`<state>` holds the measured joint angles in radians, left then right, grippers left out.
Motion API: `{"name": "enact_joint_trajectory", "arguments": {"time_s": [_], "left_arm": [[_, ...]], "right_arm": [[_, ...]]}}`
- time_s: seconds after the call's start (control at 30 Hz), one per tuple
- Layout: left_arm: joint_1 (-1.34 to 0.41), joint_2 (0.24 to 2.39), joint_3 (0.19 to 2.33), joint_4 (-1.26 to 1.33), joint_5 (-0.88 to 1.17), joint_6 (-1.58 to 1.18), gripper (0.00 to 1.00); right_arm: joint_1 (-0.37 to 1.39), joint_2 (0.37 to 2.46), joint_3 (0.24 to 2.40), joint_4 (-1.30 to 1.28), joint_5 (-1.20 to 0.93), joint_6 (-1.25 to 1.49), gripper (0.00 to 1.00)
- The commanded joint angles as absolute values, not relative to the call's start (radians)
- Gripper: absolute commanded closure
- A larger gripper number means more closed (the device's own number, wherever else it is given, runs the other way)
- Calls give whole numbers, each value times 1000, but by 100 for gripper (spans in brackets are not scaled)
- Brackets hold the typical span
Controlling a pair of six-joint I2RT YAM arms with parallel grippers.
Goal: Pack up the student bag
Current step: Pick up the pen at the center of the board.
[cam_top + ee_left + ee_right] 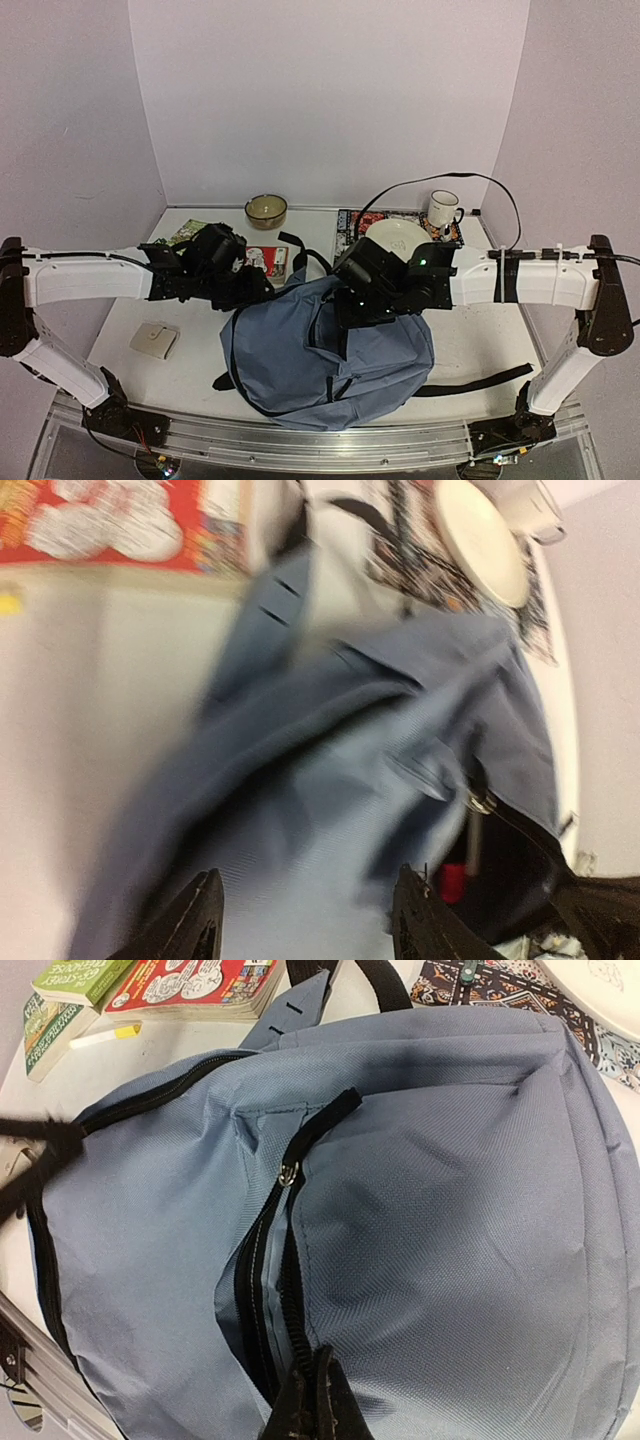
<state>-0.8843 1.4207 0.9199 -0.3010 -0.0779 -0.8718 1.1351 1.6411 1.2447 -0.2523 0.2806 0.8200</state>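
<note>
Presumably opening stage: right claw (pixel 315 1400) pinched shut at pocket zipper (pixel 286 1260) of student bag (pixel 330 350), lower centre; left claw (pixel 306 895) wide, empty. Next: spread mouth.

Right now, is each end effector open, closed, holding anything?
Left end effector: open, holding nothing.
Right end effector: closed, pinching the student bag at its zipper.

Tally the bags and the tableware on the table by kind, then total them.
Blue-grey backpack: 1
Amber glass bowl: 1
White mug: 1
Cream plate: 1
Total: 4
</note>
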Motion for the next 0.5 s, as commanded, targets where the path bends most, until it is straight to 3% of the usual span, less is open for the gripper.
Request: {"name": "enact_joint_trajectory", "arguments": {"time_s": [0.0, 0.47], "left_arm": [[-809, 1360, 1013, -557, -185, -646, 35], [-469, 1614, 1166, -627, -159, -239, 23]], "right_arm": [[1142, 1600, 1240, -262, 296, 819, 100], [1142, 1608, 1257, -262, 278, 790, 100]]}}
